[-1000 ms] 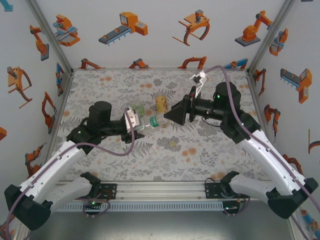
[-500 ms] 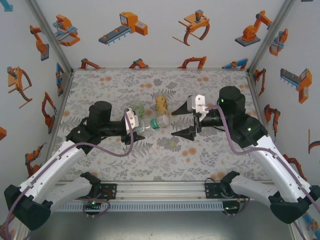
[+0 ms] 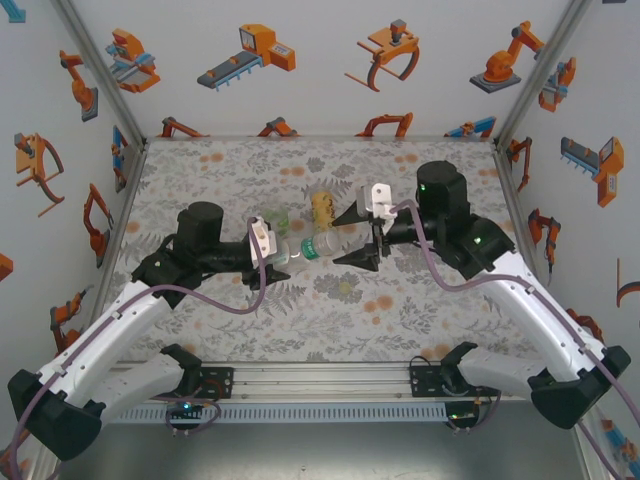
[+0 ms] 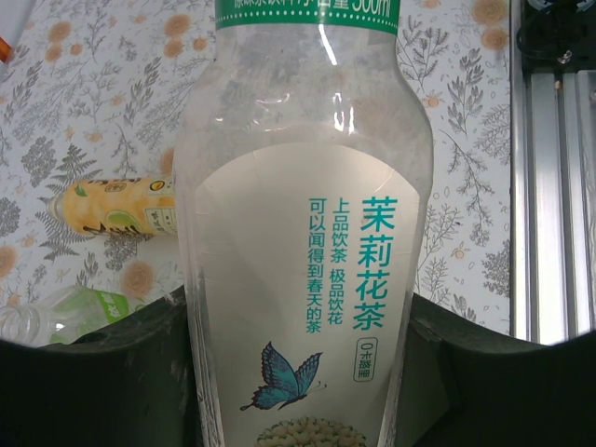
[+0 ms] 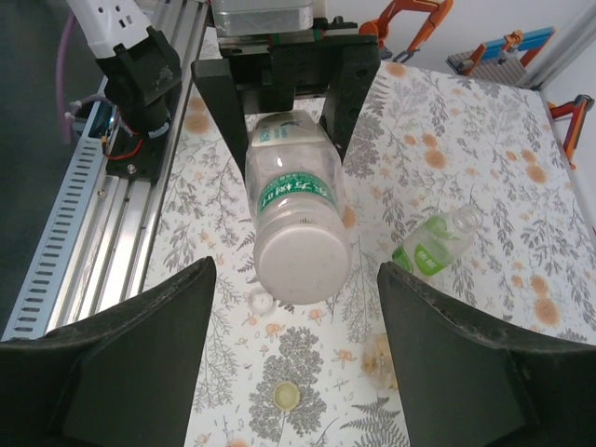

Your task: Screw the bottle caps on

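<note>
Although the clear bottle [image 5: 293, 214] hangs level at mid-frame above the surface [image 3: 400, 310], it is firmly clamped round its body by the left gripper [image 3: 270, 252]. It appears empty, so judged light and thin-walled. A hard squeeze would likely dent it, and the smooth plastic may turn in the grip under twisting.

The right gripper [image 3: 348, 240] stands open and holds nothing, its fingers either side of the bottle's round end without touching it. Whether that end carries a cap cannot be told.

One small yellowish flower is printed on the surface at lower centre of the right wrist view.
</note>
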Motion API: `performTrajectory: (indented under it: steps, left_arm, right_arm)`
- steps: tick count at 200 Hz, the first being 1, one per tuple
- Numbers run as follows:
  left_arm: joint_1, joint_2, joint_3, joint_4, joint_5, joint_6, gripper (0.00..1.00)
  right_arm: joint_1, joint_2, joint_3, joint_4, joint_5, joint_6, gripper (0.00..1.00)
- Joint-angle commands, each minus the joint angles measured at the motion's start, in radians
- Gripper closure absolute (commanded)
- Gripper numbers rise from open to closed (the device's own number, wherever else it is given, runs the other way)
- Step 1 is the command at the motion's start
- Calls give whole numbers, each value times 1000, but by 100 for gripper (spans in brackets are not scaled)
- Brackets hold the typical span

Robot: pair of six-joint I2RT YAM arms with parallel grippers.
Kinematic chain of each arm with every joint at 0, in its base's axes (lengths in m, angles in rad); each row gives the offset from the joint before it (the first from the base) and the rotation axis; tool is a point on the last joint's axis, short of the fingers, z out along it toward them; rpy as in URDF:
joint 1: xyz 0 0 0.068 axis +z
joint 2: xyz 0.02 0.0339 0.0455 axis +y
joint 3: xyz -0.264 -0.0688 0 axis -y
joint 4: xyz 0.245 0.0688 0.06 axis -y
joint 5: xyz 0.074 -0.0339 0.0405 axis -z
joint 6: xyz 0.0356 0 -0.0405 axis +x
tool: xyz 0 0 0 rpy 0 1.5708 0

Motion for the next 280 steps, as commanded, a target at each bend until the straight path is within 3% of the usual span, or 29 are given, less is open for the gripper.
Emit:
performTrajectory:
  steps: [1, 85, 174, 234, 280]
  left_arm:
    - [-1, -9, 28, -7, 35, 20, 100]
    - [-2, -8, 31, -7, 46, 20, 100]
    - [-1, -6, 33, -6, 47, 19, 100]
    - [0, -10, 33, -2, 39, 17, 100]
    - [3, -12, 29, 16, -18, -3, 100]
  right_arm:
    - [8, 9, 33, 19, -48, -18, 37]
    - [10, 31, 26, 40, -31, -3, 46]
    - [10, 26, -6, 59, -6, 67, 65]
    - [11, 30, -52, 134, -17, 312, 79]
    - [16, 52, -106, 225, 168, 699, 92]
